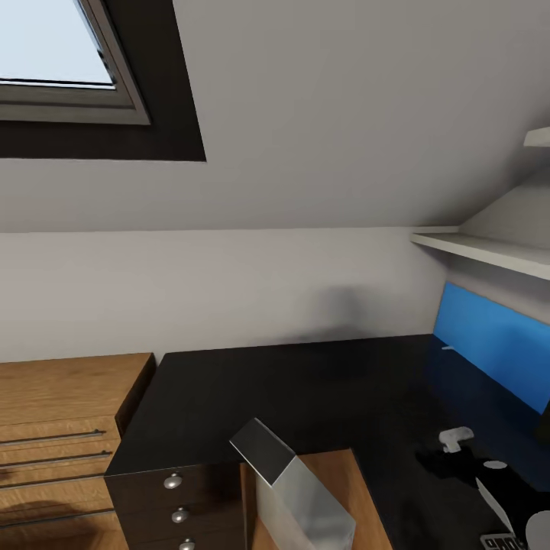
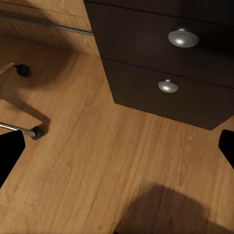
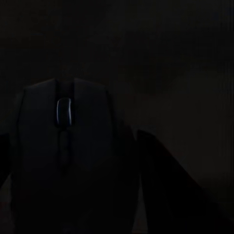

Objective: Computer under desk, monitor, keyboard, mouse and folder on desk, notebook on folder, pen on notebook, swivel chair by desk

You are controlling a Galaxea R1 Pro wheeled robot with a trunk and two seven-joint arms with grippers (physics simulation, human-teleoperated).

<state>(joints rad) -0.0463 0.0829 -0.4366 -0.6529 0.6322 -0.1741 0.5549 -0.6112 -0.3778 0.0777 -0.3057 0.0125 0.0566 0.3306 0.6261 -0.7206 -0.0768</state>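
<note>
The black desk (image 1: 305, 389) stretches ahead, with its blue back panel (image 1: 496, 344) on the right and its drawer unit (image 1: 179, 504) at the near left. The light-grey computer (image 1: 302, 496) stands on the floor beside the drawers, in front of the desk top. A corner of the keyboard (image 1: 500, 542) peeks in at the bottom right. My right gripper (image 1: 447, 462) hangs low over the desk's right part. In the very dark right wrist view, the dark mouse (image 3: 63, 126) lies close before it. My left gripper (image 2: 117, 151) is open above the wooden floor, facing the drawer unit (image 2: 165, 58).
A light wooden chest (image 1: 61, 428) with bar handles adjoins the desk on the left. White shelves (image 1: 489, 252) jut out above the blue panel. Chrome chair legs with casters (image 2: 34, 130) rest on the floor near my left gripper. A sloped ceiling with a window (image 1: 53, 53) rises behind the desk.
</note>
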